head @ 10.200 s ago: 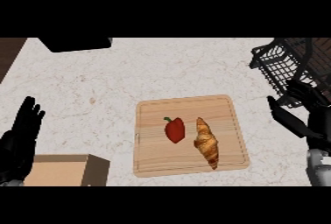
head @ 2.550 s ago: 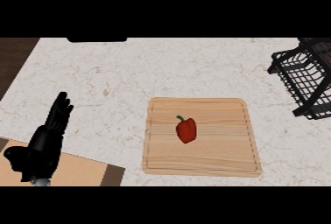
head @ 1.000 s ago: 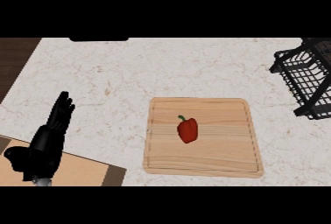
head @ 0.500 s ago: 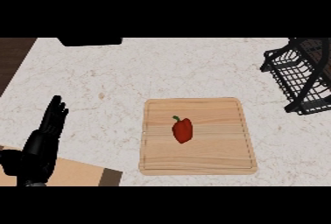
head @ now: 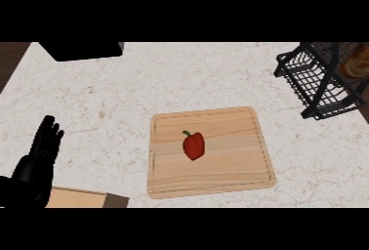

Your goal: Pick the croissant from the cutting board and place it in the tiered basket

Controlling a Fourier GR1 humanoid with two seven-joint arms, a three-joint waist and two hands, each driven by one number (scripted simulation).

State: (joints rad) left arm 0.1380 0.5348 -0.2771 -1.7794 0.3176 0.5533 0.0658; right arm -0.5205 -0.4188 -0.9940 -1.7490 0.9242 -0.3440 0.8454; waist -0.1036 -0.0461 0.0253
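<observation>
The left hand (head: 36, 163) is resting at the view's lower left, its fingers (head: 49, 134) lying straight and close together, holding nothing. Well to the right of those fingers, a red pepper (head: 193, 145) is lying on the cutting board (head: 238, 168) on the counter (head: 180, 78). Far beyond, at the upper right, the croissant (head: 355, 63) is sitting in the tiered basket (head: 317, 80).

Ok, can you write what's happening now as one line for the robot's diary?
brown croissant: in black wire tiered basket | wooden cutting board: only red pepper | left hand: open, resting | right hand: out of view
</observation>
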